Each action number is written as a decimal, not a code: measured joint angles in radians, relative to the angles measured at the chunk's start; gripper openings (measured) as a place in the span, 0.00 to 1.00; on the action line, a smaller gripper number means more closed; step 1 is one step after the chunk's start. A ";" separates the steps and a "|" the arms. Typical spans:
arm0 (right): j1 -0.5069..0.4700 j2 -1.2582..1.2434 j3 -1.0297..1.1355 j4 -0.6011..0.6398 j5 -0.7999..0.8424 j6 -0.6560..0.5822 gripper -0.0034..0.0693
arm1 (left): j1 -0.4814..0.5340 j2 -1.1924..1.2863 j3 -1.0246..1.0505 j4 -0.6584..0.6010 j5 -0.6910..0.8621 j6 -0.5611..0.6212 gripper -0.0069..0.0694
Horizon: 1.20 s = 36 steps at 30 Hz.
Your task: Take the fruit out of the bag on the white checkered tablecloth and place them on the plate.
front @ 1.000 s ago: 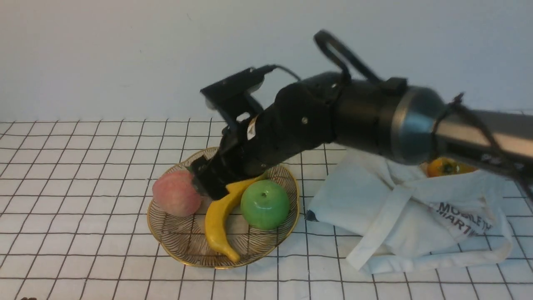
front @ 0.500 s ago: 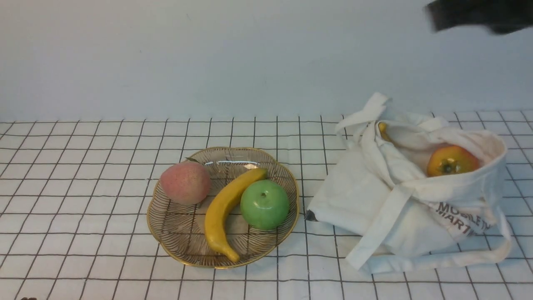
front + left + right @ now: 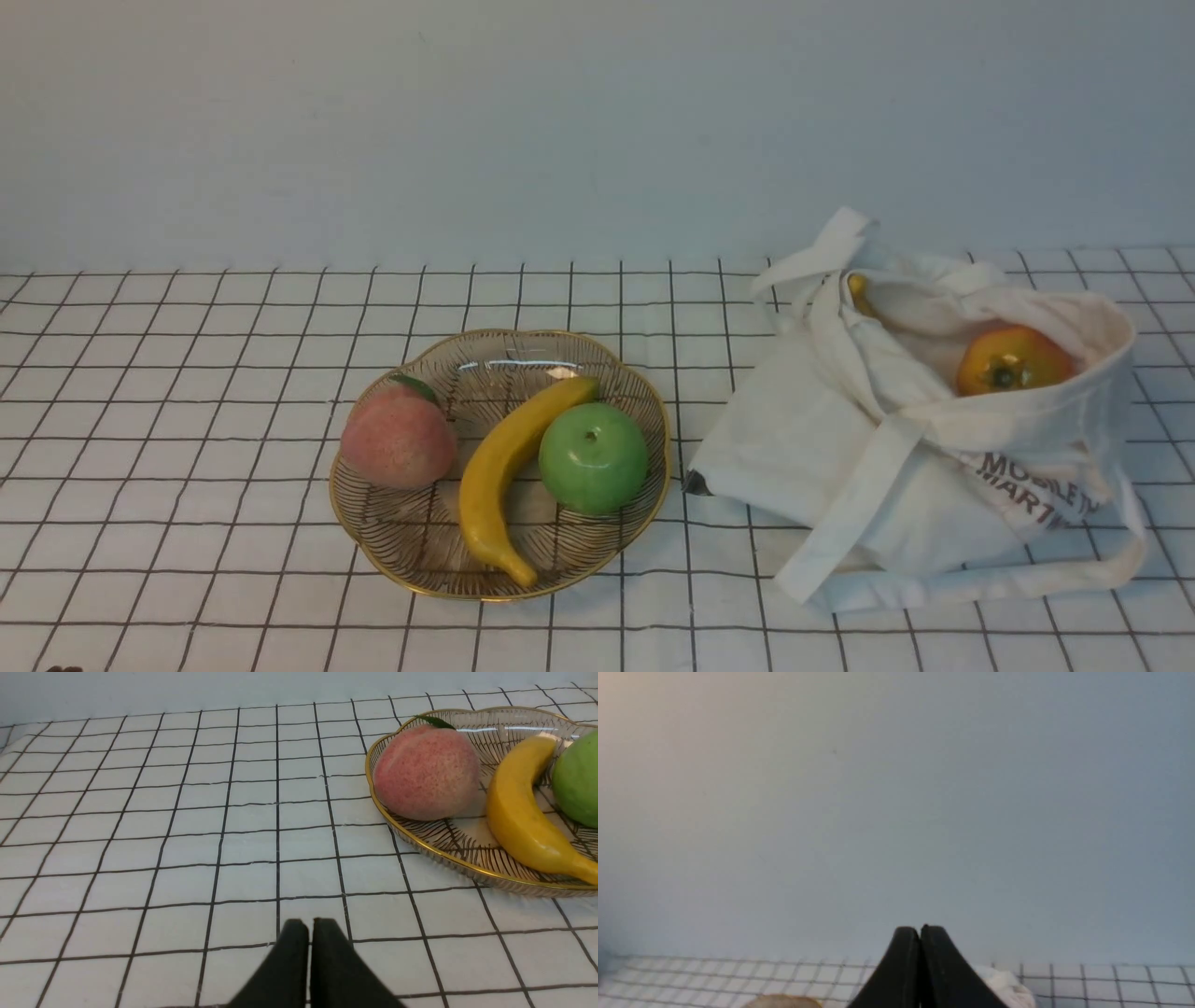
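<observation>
the right claw (image 3: 920, 933) is pressed together, as is the left claw (image 3: 303, 926); reaching for the orange-red fruit (image 3: 1013, 362) could snag the soft bag (image 3: 1018, 415) and drag it along.

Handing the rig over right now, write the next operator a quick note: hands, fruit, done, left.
Left hand: shut, nothing held, over bare cloth near the plate.
Right hand: shut, nothing held, raised well off the tablecloth.
Plate: holds the peach on the left, banana in the middle, green apple on the right.
Bag: right of the plate, mouth open, with an orange-red fruit and a yellow piece showing.
Done: three fruits plated.
Left: plate those two; I can't see deeper into the bag, so check it for more.
</observation>
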 joint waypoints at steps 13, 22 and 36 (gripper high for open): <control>0.000 -0.229 0.285 0.009 -0.267 0.053 0.03 | 0.000 0.000 0.000 0.000 0.000 0.000 0.08; 0.000 -0.229 0.325 -0.010 -0.281 0.054 0.03 | 0.000 0.000 0.000 0.000 0.000 0.000 0.08; 0.000 -0.229 0.382 0.318 -0.469 -0.401 0.03 | 0.000 0.000 0.000 0.000 0.000 0.000 0.08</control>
